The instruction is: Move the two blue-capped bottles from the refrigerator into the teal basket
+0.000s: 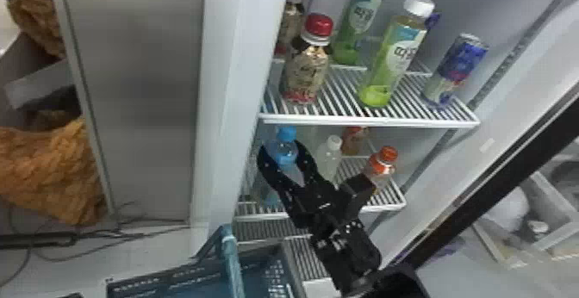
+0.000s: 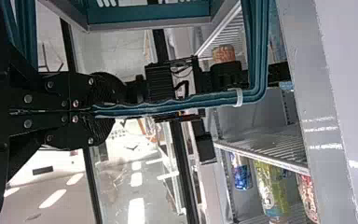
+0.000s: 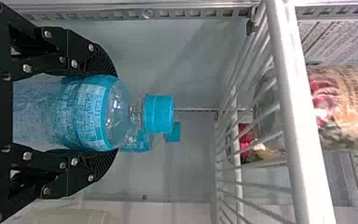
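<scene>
The front bottle (image 3: 86, 113), blue-capped, is upright in the refrigerator (image 1: 235, 60), below the upper shelf (image 1: 387, 123). The right hand (image 3: 115, 112) is closed around its body, a finger against each side at the label, cap and neck free. The rear bottle (image 3: 139, 142), also blue-capped, is just behind it. The front bottle appears to be thin clear plastic holding water: judged fairly heavy for its size, soft-walled, liable to dent under a hard squeeze and to slip if the wall is damp. The hold across the upper body is considered sound; pressure should be firm but moderate. The step in hand is judged to be taking out the first of two; it should come forward level, its cap clear of the upper shelf. A white-capped bottle (image 1: 329, 159) and an orange-capped bottle (image 1: 384, 163) are near and could be knocked by the arm. Low in front, the basket (image 1: 181, 275) awaits the load, its handle (image 2: 168, 106) gripped by the left hand (image 2: 103, 112).
</scene>
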### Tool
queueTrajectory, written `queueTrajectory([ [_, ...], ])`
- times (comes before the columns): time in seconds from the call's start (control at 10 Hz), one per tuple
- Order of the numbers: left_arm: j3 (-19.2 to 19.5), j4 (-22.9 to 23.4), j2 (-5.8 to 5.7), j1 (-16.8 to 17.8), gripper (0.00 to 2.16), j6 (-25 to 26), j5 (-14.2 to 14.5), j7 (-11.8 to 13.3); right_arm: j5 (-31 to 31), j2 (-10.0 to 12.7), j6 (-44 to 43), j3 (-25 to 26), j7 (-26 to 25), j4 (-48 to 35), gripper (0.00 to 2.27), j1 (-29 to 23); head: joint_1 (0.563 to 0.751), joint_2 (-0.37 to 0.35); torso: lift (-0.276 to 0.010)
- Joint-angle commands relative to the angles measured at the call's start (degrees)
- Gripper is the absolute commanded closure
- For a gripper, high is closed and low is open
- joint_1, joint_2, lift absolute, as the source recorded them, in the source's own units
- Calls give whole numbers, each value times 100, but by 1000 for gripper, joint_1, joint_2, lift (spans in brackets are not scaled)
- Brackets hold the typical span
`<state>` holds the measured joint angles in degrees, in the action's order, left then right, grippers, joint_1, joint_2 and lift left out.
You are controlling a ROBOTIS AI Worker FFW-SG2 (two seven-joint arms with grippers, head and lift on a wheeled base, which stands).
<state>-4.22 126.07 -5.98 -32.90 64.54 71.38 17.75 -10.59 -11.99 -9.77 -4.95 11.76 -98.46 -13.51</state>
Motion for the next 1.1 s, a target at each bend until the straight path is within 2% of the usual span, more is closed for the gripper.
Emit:
queueTrajectory([
  [0.0, 0, 0, 0, 0, 1161, 0, -1, 0, 48, 30, 91, 222, 37, -413, 677, -322, 695, -350, -166],
  [0.2, 18, 0, 18, -28, 1161, -14, 8, 0, 39, 144, 203, 565, 168, -975, 676, -857, 695, -350, -166],
  [0.7, 53, 0, 26, -70, 1161, -28, 8, 0, -84, 21, 878, 846, 485, -2536, 676, -1996, 695, -350, -166],
  [1.0, 62, 0, 35, -98, 1161, -28, 8, 0, -110, 12, 1061, 899, 599, -3113, 677, -2432, 695, -350, -166],
])
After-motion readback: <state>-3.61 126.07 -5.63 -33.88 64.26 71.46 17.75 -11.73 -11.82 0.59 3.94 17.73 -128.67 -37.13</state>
